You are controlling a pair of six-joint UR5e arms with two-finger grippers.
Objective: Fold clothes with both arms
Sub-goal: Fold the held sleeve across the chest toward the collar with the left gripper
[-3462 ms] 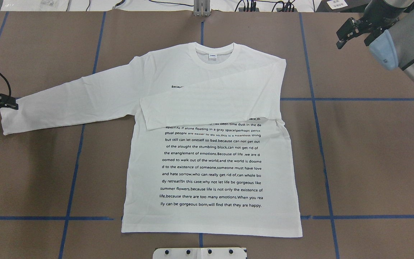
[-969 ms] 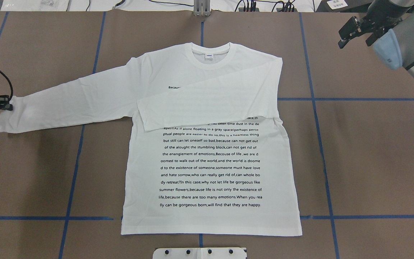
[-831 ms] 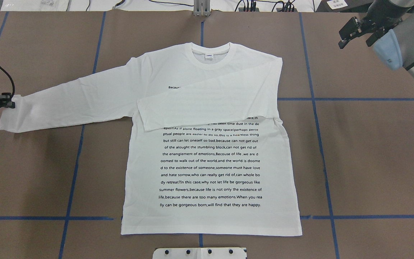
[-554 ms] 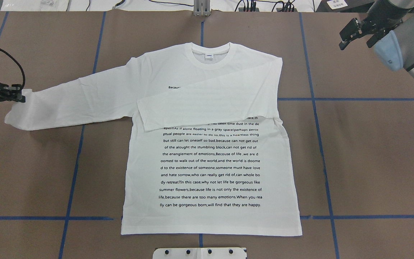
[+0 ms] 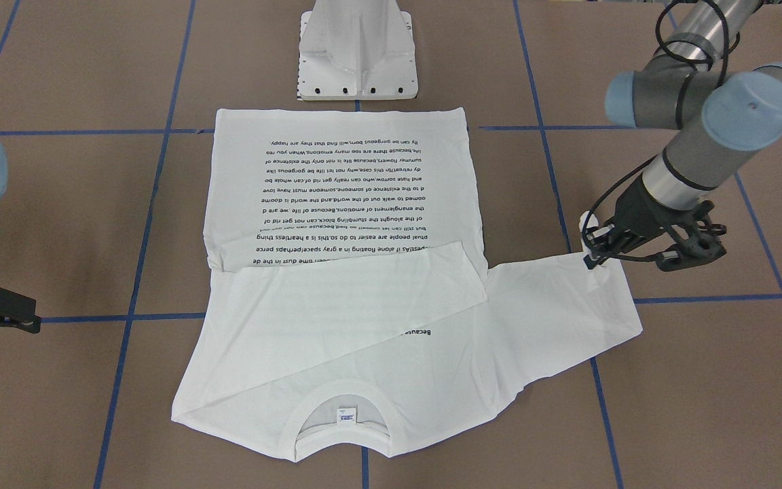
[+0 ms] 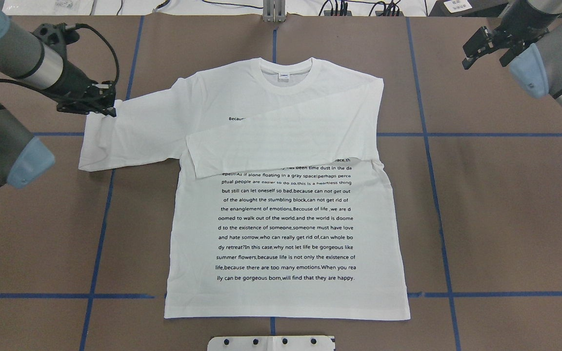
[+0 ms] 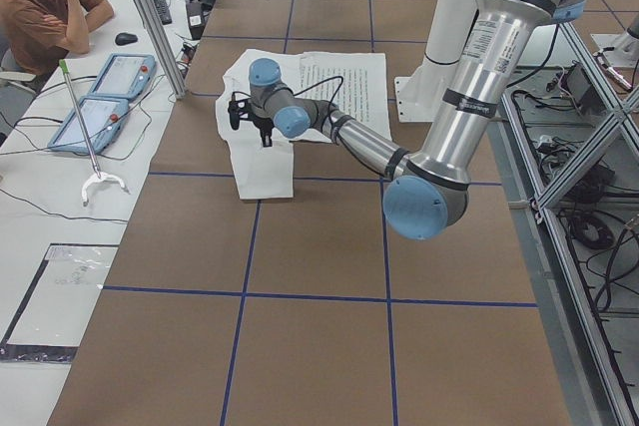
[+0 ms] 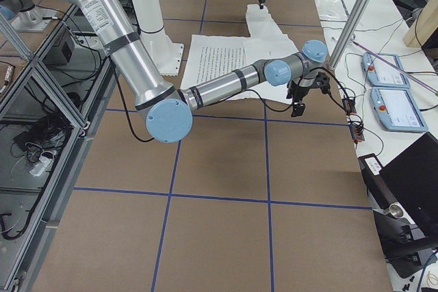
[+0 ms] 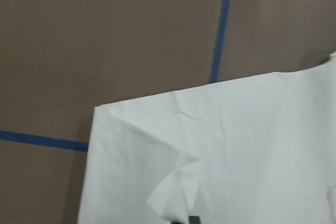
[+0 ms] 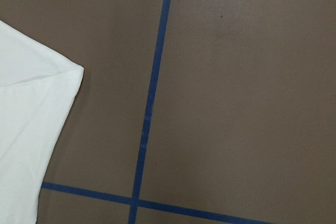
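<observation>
The white long-sleeved shirt [image 6: 286, 234] lies print-up mid-worktop [image 6: 505, 219], collar at 12 o'clock. At 10 o'clock the left pincer [image 6: 108, 108] pinches the sleeve cuff [image 5: 589, 221], whose bunching shows in the front-facing view. The right pincer [image 6: 483, 57] hangs spread at 2 o'clock.

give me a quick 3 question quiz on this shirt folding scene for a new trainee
1. True or false: both sleeves of the shirt lie folded across its chest.
2. Which one grips a cuff? A) left end effector B) right end effector C) both
3. Fill in: the small tag sits inside the ____.
Key: 1 false, one sleeve sticks out sideways; 2 A, the right end effector is open, off the shirt; 3 collar.
</observation>
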